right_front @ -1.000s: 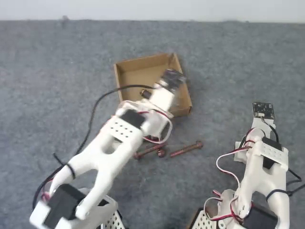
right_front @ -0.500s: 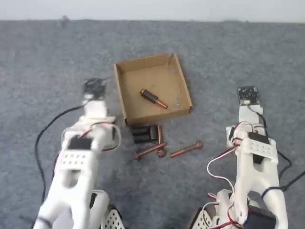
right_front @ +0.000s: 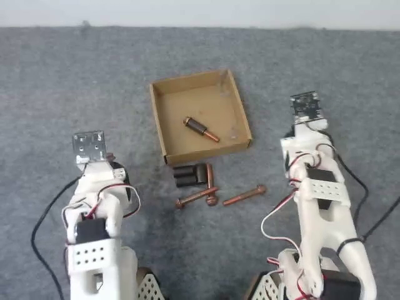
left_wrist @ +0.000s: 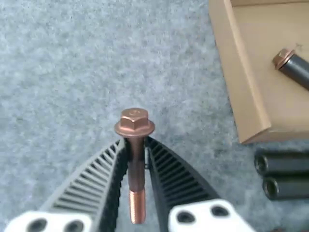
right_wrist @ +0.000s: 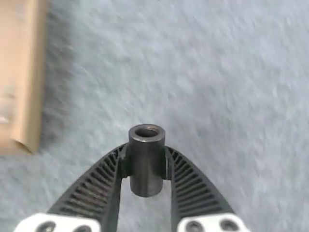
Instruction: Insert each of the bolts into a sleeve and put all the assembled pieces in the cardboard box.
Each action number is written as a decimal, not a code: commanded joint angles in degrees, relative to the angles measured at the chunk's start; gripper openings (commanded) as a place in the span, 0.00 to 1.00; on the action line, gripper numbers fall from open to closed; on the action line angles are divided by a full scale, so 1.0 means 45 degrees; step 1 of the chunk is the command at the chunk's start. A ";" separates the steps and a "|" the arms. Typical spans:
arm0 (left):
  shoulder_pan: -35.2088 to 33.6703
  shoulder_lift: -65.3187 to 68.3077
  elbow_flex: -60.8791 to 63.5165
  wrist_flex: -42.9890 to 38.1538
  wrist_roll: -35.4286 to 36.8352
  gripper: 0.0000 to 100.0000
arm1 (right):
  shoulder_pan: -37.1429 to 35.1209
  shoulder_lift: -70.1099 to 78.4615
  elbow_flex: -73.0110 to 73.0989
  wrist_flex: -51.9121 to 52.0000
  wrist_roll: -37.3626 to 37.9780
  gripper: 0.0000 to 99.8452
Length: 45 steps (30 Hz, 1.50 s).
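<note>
Copper-coloured bolt (left_wrist: pixel 136 162) is clamped in my left pincer (left_wrist: pixel 135 142), head outward, threaded end toward the wrist. My right pincer (right_wrist: pixel 146 151) is closed on a black sleeve (right_wrist: pixel 146 166), bore facing away from the wrist.

Changes noted: a second ago my left arm was stretched over the cardboard box (right_front: pixel 157 119). It has since drawn back and now stands left of the box, well apart from it. One assembled piece (right_front: pixel 200 129) lies on the box floor where the arm had been. Over the same second my right arm has advanced up the box's right side.

Remaining on the grey carpet (right_front: pixel 62 75), just in front of the box: three loose sleeves (right_front: pixel 189 175) close together and three loose bolts (right_front: pixel 244 196).

Assessment: one unit is delivered, and each pincer carries half of the next. I judge the mating step is due, which calls for bringing thread and bore into line. The two arms stand well apart at present. Misalignment at entry is the main risk.
</note>
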 commanded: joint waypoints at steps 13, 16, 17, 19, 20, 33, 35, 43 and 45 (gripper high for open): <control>-0.0039 -0.1875 0.0400 0.0371 0.0020 0.01 | -0.4288 0.1670 -0.0625 -0.8078 0.0195 0.03; -0.0039 -0.1875 0.0400 0.0332 0.0020 0.01 | -0.4757 0.2725 -0.0625 -1.0090 0.0117 0.03; -0.0039 -0.1875 0.0400 0.0332 0.0020 0.01 | -0.4894 0.3116 -0.0625 -1.0755 0.0117 0.03; -0.0039 -0.1875 0.0400 0.0313 0.0020 0.01 | -0.5187 0.3819 -0.0625 -1.1985 -0.0020 0.01; -0.0039 -0.1875 0.0400 0.0313 0.0020 0.01 | -0.5343 0.4151 -0.0625 -1.2591 -0.0391 0.00; -0.0039 -0.1875 0.0752 -0.0313 -0.0645 0.01 | -0.6926 0.5441 0.0918 -1.4271 -0.3849 0.00; -0.0039 -0.1875 0.0752 -0.0313 -0.0645 0.01 | -0.7160 0.5343 0.1407 -1.4349 -0.4103 0.00; -0.0039 -0.1875 0.0752 -0.0313 -0.0645 0.01 | -0.8176 0.2823 0.4435 -1.5170 -0.4396 0.01; -0.0039 -0.1875 0.0752 -0.0313 -0.0645 0.01 | -0.8332 0.2042 0.5138 -1.5170 -0.4396 0.01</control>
